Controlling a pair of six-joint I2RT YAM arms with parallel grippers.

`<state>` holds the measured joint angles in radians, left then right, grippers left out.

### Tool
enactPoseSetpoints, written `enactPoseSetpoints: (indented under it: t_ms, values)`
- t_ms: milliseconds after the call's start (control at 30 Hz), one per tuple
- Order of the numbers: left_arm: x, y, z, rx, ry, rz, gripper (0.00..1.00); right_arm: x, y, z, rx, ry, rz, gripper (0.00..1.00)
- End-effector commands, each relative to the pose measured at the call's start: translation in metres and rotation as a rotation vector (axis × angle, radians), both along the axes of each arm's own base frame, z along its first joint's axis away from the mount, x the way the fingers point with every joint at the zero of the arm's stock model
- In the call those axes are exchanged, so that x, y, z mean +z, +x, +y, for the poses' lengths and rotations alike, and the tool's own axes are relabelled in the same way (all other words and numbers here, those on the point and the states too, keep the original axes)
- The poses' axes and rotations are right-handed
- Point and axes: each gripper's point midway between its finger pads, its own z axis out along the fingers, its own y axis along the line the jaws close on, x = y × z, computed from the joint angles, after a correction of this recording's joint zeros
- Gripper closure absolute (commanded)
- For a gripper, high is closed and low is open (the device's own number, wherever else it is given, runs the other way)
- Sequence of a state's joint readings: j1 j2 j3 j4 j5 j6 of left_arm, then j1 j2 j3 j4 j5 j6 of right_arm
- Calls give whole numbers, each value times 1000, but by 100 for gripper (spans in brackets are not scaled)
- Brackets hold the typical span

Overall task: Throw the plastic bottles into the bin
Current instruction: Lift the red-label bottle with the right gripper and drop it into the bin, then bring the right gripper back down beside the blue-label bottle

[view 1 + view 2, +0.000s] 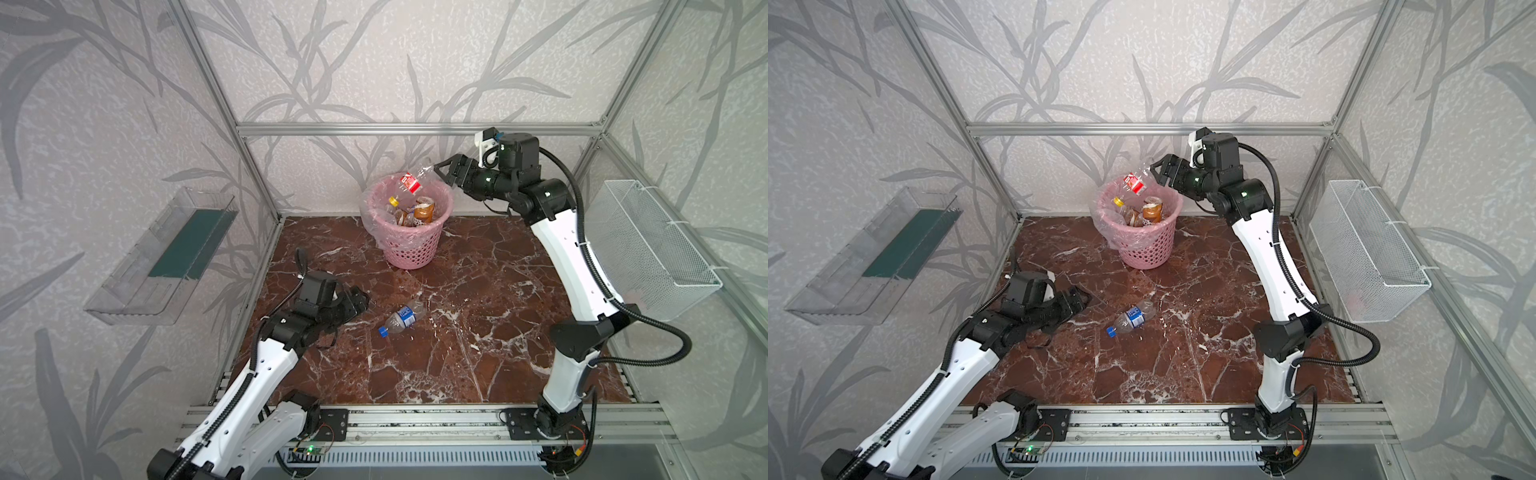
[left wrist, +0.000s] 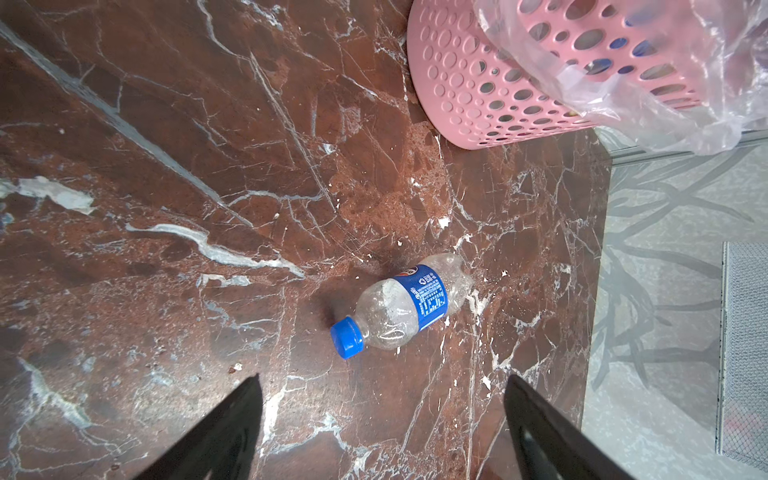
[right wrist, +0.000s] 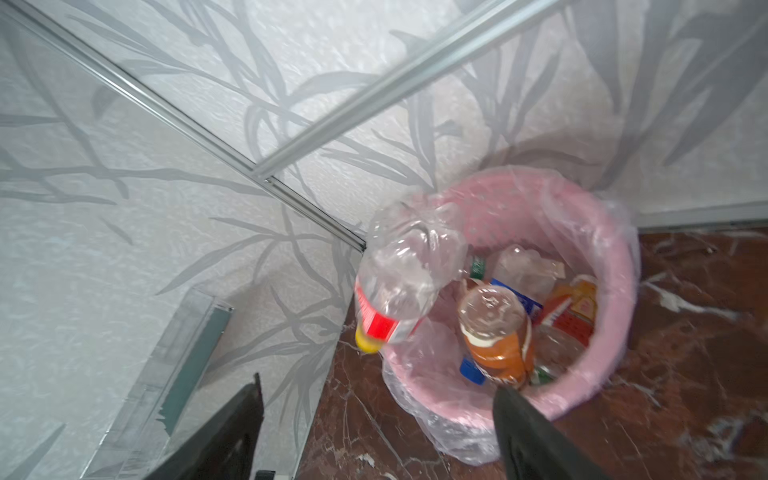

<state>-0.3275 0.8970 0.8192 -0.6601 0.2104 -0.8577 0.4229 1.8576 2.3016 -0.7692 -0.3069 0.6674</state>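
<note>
The pink bin (image 1: pixel 409 249) (image 1: pixel 1144 249) stands at the back of the marble floor, lined with a clear bag and holding several plastic bottles, among them an orange-brown one (image 3: pixel 496 340). A clear bottle with a red label (image 1: pixel 411 183) (image 1: pixel 1133 183) (image 3: pixel 399 282) is in the air over the bin's rim, yellow cap down and blurred. My right gripper (image 1: pixel 441 173) (image 3: pixel 377 382) is just behind it, open, with nothing between its fingers. A clear blue-labelled bottle (image 1: pixel 402 318) (image 2: pixel 405 305) lies on the floor. My left gripper (image 1: pixel 365 301) (image 2: pixel 383 375) is open, low beside it on the left.
A clear acrylic tray (image 1: pixel 166 253) hangs on the left wall. A white wire basket (image 1: pixel 648 245) is fixed to the right wall. Aluminium frame posts edge the floor, and the bin (image 2: pixel 469 83) sits beyond the lying bottle.
</note>
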Motion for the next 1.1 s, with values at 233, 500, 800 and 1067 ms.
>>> enactPoseSetpoints:
  t_ms: [233, 500, 800, 1067]
  values:
    - [-8, -7, 5, 10, -2, 14, 10, -116, -104, -53, -36, -111, 144, 15]
    - [-19, -11, 5, 4, -1, 42, 10, -211, -149, -68, -11, -151, 290, 17]
    - [-26, -10, -12, -79, -45, 61, 10, -255, -168, -65, 18, -110, 366, 20]
    - [-35, -4, -19, -101, -59, 68, 10, -270, -174, -64, 26, -94, 397, 21]
